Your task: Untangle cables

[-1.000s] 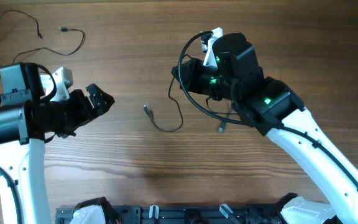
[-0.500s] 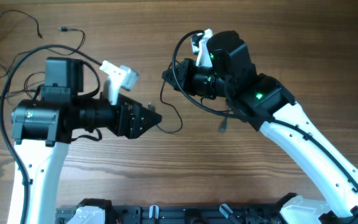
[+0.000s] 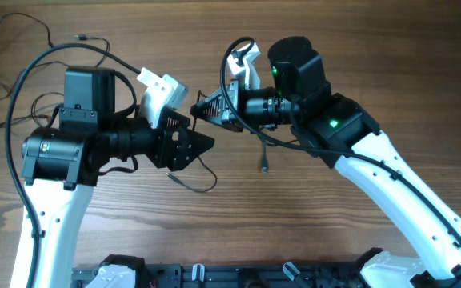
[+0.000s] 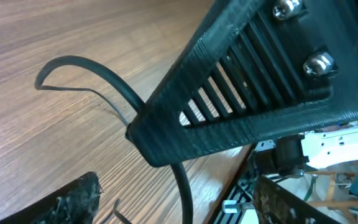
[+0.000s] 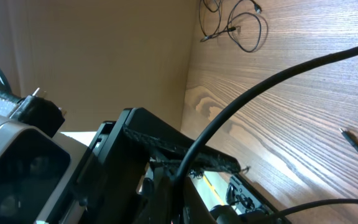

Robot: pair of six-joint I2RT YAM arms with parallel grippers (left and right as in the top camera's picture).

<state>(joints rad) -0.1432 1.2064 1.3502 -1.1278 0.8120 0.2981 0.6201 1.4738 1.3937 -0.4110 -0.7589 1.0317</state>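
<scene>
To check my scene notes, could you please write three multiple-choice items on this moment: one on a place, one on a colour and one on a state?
1. Seen from overhead, where does the separate thin cable lie?
A. far-left corner
B. near edge
C. in a tray

2. What colour is the table?
A. white
B. wood brown
C. green

3. How does the cable near the middle lie?
A. tight coil
B. loose curved strand
C. plugged into a socket

Answers:
1 A, its plug sits at the top left of the overhead view.
2 B, brown wood grain shows all over.
3 B, it bends in one open curve.
</scene>
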